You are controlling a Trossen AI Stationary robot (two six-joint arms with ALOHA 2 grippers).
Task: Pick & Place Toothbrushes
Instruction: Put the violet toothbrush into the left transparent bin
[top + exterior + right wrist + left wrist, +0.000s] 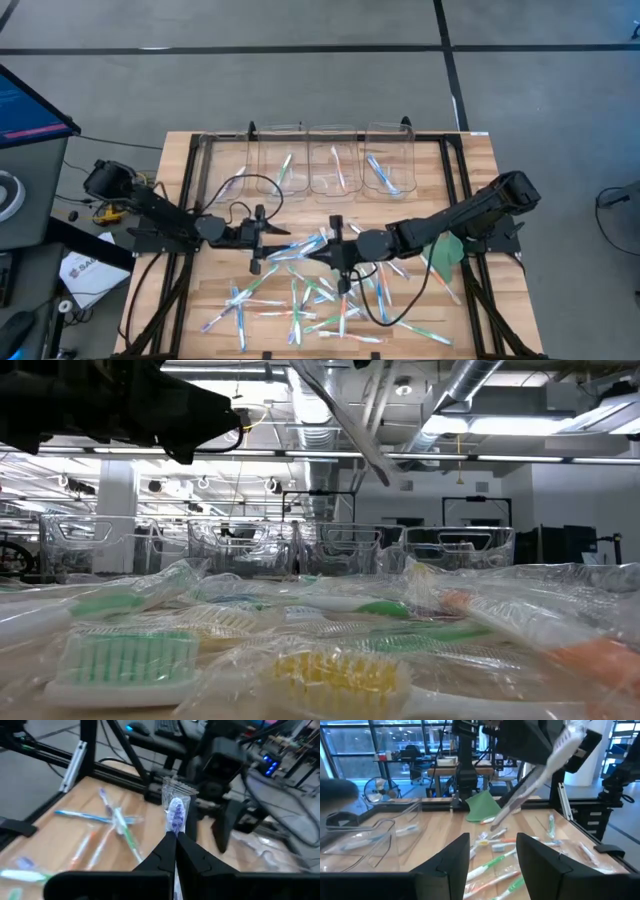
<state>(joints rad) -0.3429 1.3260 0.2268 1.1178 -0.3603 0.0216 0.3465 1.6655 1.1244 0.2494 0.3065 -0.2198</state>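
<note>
Many wrapped toothbrushes (310, 300) lie scattered on the wooden table's near middle. My right gripper (175, 835) reaches in from the table's right and is shut on one wrapped toothbrush with purple bristles (176, 815), held above the pile. The left wrist view shows this toothbrush (540, 775) slanting in the air in front of my left gripper. My left gripper (492, 840) comes level from the table's left, stands open facing the right one (338, 250), and has nothing between its fingers. My right gripper pinches the toothbrush between its two fingers just behind the bristle head (175, 827). The head sticks out past the fingertips. The toothbrush is lifted clear of the table and tilted, its handle end (495, 822) slanting down below the gripper.
Several clear bins (330, 160) stand in a row along the far edge, some holding toothbrushes. A flat green leaf-shaped piece (445, 250) lies under the right arm. Black cables (250, 185) cross the table, and black frame rails (185, 190) run along its sides.
</note>
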